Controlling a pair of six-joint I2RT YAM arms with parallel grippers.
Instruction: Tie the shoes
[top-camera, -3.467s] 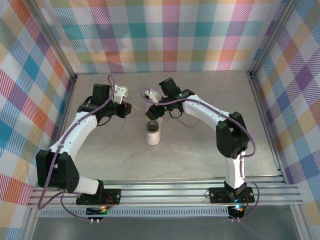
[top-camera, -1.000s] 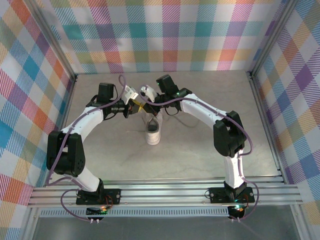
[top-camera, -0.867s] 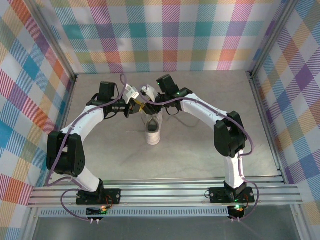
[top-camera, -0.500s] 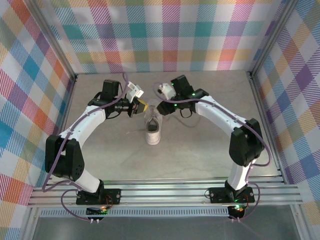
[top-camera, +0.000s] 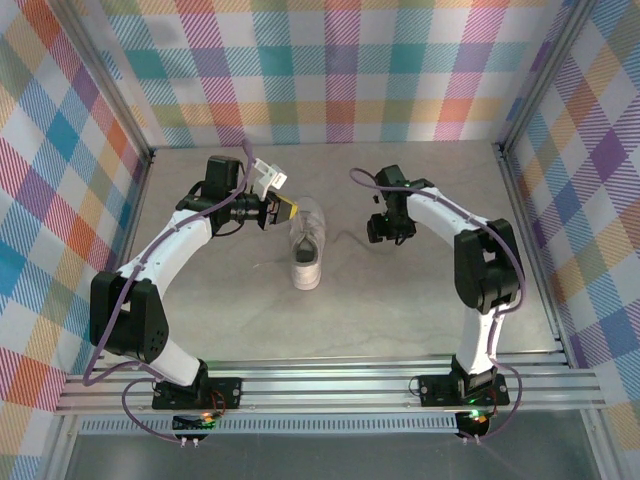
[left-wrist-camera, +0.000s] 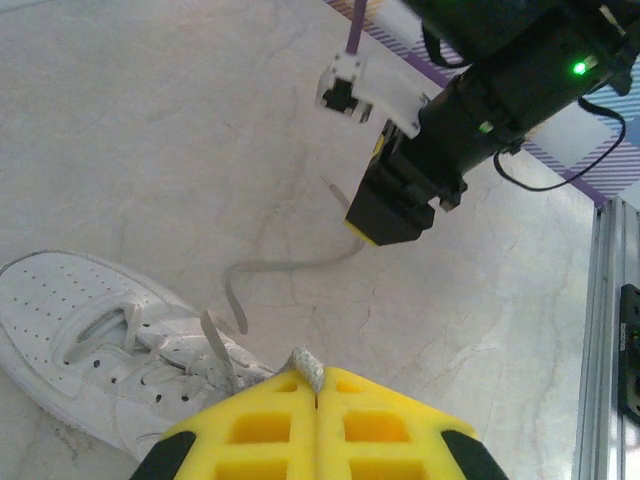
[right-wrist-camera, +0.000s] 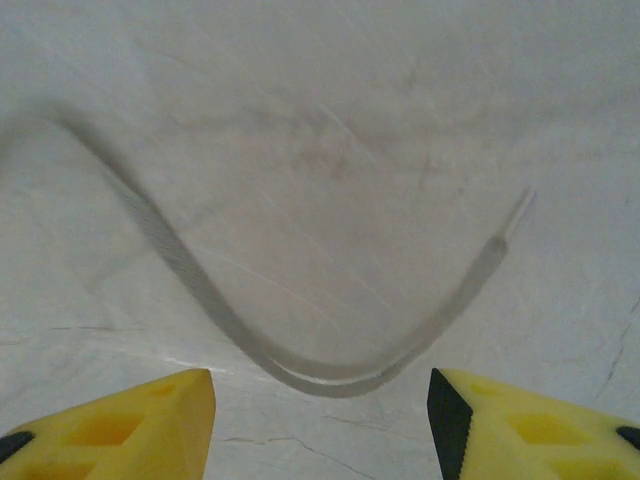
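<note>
The white sneaker (top-camera: 306, 245) lies mid-table, also at the lower left of the left wrist view (left-wrist-camera: 95, 335). My left gripper (top-camera: 284, 208) hangs just left of the shoe's far end, its yellow fingers (left-wrist-camera: 255, 430) shut on the end of one white lace (left-wrist-camera: 308, 367). The other lace (top-camera: 345, 240) lies loose on the table, curving from the shoe (left-wrist-camera: 290, 268) towards my right gripper (top-camera: 383, 231). That gripper (right-wrist-camera: 321, 385) hovers open right above the lace's curve (right-wrist-camera: 330, 372), touching nothing.
The table (top-camera: 400, 300) is pale marbled grey, walled by checked panels. A metal rail (left-wrist-camera: 605, 330) runs along the right side of the left wrist view. Bare tabletop lies in front of the shoe and to both sides.
The two grippers met over the shoe a second ago. Since then the right gripper has let go of its lace and swung right and down to the table. The left stays by the shoe.
</note>
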